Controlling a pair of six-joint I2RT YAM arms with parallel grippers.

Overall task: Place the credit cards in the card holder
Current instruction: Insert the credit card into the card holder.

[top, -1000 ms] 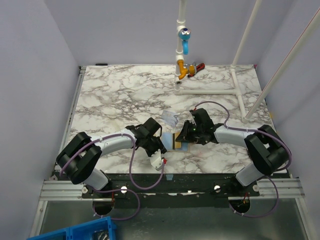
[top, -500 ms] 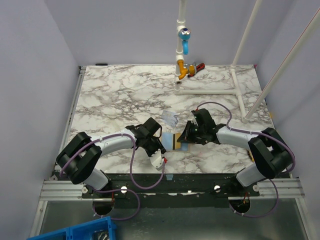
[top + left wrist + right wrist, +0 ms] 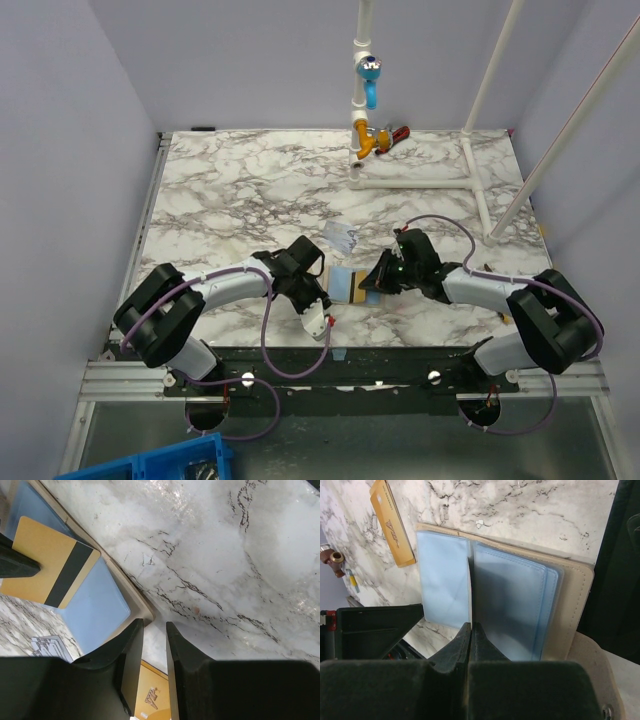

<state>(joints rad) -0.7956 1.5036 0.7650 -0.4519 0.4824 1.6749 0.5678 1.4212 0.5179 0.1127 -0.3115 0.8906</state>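
Note:
The beige card holder (image 3: 345, 284) lies open at the near middle of the table, its light-blue inside up; it also shows in the left wrist view (image 3: 137, 602) and in the right wrist view (image 3: 572, 605). My right gripper (image 3: 470, 626) is shut on the gold-orange card with the dark stripe (image 3: 45, 565), seen edge-on (image 3: 469, 587) over the holder's middle fold. My left gripper (image 3: 154, 626) is open by a narrow gap, empty, at the holder's near-left corner. The pale patterned card (image 3: 344, 237) lies just behind the holder. The black card is not in view.
A second gold-orange card lettered "VIP" (image 3: 392, 527) lies on the marble beside the holder, under my left gripper (image 3: 150, 695). A white pipe frame (image 3: 470, 180) with blue and orange fittings (image 3: 368, 95) stands at the back.
My right gripper has moved toward the near edge with the gold-orange card, now over the open holder, and its arm has stretched out to the right. The left arm has hardly moved.

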